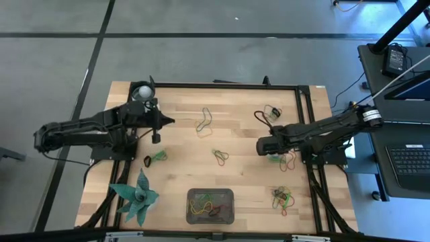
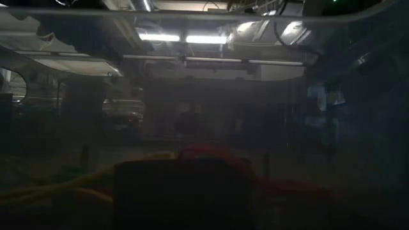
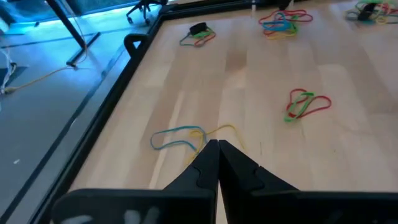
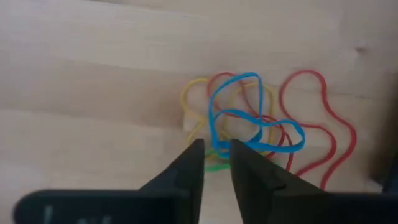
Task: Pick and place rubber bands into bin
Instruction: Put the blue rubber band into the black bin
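black right gripper (image 4: 216, 155) fingers sit slightly apart with a narrow gap, nothing between them, tips just over a tangled cluster of rubber bands (image 4: 249, 118): a blue loop on top of yellow, red and a bit of green underneath. in the high view the right gripper (image 1: 263, 145) is at the right-middle of the wooden table (image 1: 181, 141), with that cluster (image 1: 285, 160) just beside it.

left gripper (image 3: 217, 152) has its fingers pressed together, empty, pointing at a yellow and blue band (image 3: 186, 135) lying flat just ahead of the tips. in the high view it sits at the upper left of the table (image 1: 156, 129), waiting.

the bin (image 1: 210, 205), a dark grey tray at the front-middle edge, already has some bands in it. more loose clusters lie spread over the table: upper middle, centre, left-middle near a teal fake plant (image 1: 138, 195), front right.

handling judgement: bands look very light, soft, floppy, lying flat on the wood, and tangled so several may lift together. likely best to pinch where loops cross or bunch, tips down onto the wood; a single flat strand could slip out. low view is too dark to use.
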Motion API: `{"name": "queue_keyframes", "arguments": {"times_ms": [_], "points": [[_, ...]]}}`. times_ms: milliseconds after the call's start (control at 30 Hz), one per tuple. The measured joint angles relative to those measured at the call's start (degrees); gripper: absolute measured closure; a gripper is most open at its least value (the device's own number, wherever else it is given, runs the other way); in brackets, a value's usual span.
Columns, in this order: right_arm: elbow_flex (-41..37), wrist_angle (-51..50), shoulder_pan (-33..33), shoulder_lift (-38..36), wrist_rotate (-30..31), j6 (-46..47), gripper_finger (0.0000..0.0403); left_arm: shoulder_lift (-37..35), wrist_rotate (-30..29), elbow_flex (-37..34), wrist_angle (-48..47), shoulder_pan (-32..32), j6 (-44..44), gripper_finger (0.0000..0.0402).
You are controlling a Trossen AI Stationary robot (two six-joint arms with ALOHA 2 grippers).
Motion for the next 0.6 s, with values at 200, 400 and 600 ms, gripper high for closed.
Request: {"name": "queue_keyframes", "arguments": {"times_ms": [200,400,600], "points": [[-2.8,5.7,-2.1,3.7,0.0,0.6,0.028,0.1,1.9,0.0,0.0,1.7,0.9,0.0398],[-4.4,9.5,-2.7,8.1,0.0,0.5,0.0278,0.1,1.9,0.0,0.0,2.7,1.0,0.0398],[-4.4,9.7,-2.7,10.8,0.6,0.2,0.0296,0.1,1.9,0.0,0.0,2.7,1.0,0.0398]]}}
